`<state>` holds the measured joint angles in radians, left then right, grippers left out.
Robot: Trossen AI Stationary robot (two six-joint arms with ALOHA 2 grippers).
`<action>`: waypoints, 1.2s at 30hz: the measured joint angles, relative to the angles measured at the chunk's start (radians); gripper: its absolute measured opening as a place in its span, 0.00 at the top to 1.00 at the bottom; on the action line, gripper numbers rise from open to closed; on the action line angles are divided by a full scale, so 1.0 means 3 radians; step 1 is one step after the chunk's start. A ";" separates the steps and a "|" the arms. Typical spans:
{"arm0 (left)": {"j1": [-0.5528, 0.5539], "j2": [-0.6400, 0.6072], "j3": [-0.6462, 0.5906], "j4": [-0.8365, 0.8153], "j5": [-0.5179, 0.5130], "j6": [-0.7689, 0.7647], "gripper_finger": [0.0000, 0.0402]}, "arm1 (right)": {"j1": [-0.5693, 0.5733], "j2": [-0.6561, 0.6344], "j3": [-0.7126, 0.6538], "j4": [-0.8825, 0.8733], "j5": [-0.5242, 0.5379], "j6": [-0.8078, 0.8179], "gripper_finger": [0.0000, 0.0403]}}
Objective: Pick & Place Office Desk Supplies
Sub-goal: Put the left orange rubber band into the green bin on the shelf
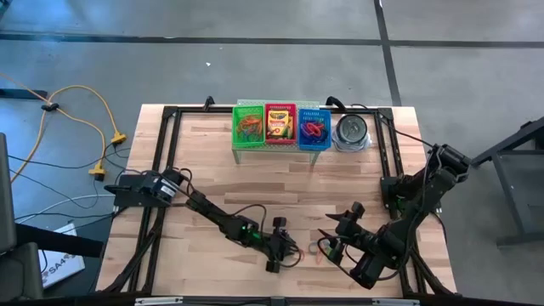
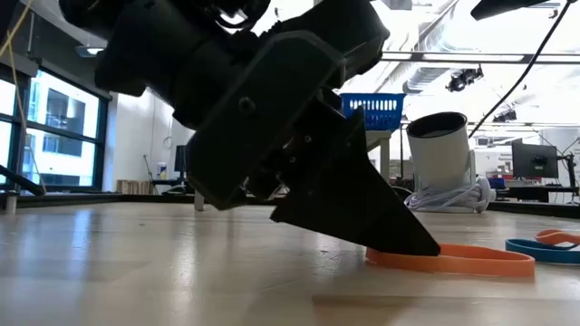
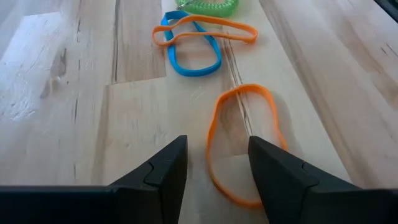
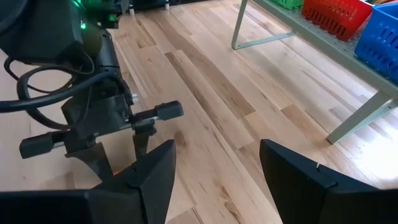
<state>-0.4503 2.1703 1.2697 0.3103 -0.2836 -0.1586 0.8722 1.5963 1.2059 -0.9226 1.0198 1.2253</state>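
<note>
Left gripper (image 3: 217,171), fingers apart, straddles one thin orange rubber-band loop (image 3: 244,140) on the wooden table (image 3: 74,124). Left wrist shows two more loops beyond: one orange (image 3: 214,28), one blue (image 3: 193,53). Right gripper (image 4: 217,165) hangs open nearby.

left arm reaches from the table's left edge diag. toward the front centre, elbow low, wrist bent down. left gripper (image 3: 214,171) sits at the table surface w/ its fingers (image 3: 163,169) parted, a clear gap btwn them, tips angled down onto the wood; low view shows a fingertip touching the top. in the high view the left gripper (image 1: 285,248) is near front centre.

right arm comes from the right edge, folds back toward the front, wrist pointing at the left arm's gripper. right gripper (image 4: 214,168) hangs above the wood, fingers (image 4: 297,169) spread wide, nothing btwn them. the two grippers are near each other, not touching; right gripper (image 1: 333,245) just beside the left.
</note>
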 joint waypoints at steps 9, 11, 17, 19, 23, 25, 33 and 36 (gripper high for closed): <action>0.0048 0.0094 0.0006 -0.0012 0.0057 -0.0248 0.69 | 0.0001 -0.0001 -0.0002 -0.0002 -0.0013 -0.0001 0.45; 0.0048 0.0097 0.0005 -0.0013 0.0049 -0.0201 0.76 | 0.0001 -0.0001 -0.0002 -0.0003 -0.0011 -0.0002 0.45; -0.0039 0.0111 0.0003 -0.0009 -0.0117 -0.0009 0.98 | 0.0000 -0.0001 -0.0002 -0.0002 -0.0010 -0.0002 0.45; -0.0042 0.0111 0.0001 -0.0010 -0.0121 -0.0011 0.99 | 0.0001 -0.0001 -0.0002 -0.0002 -0.0009 -0.0003 0.45; -0.0043 0.0085 -0.0002 -0.0023 -0.0142 -0.0047 1.00 | 0.0000 -0.0001 -0.0002 -0.0002 -0.0005 -0.0003 0.45; -0.0071 0.0027 -0.0013 -0.0051 -0.0165 -0.0029 1.00 | 0.0001 -0.0001 -0.0002 -0.0003 -0.0005 -0.0003 0.45; -0.0211 -0.0296 -0.0024 -0.0401 -0.0720 0.0185 1.00 | 0.0001 -0.0001 -0.0002 -0.0001 -0.0005 -0.0064 0.45; -0.0235 -0.0433 -0.0020 -0.0557 -0.0732 0.0168 1.00 | 0.0001 -0.0001 -0.0002 0.0001 -0.0006 -0.0064 0.45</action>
<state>-0.5208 2.0405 1.2636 0.1433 -0.5034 -0.1082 0.8726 1.5959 1.2053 -0.9222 1.0180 1.2060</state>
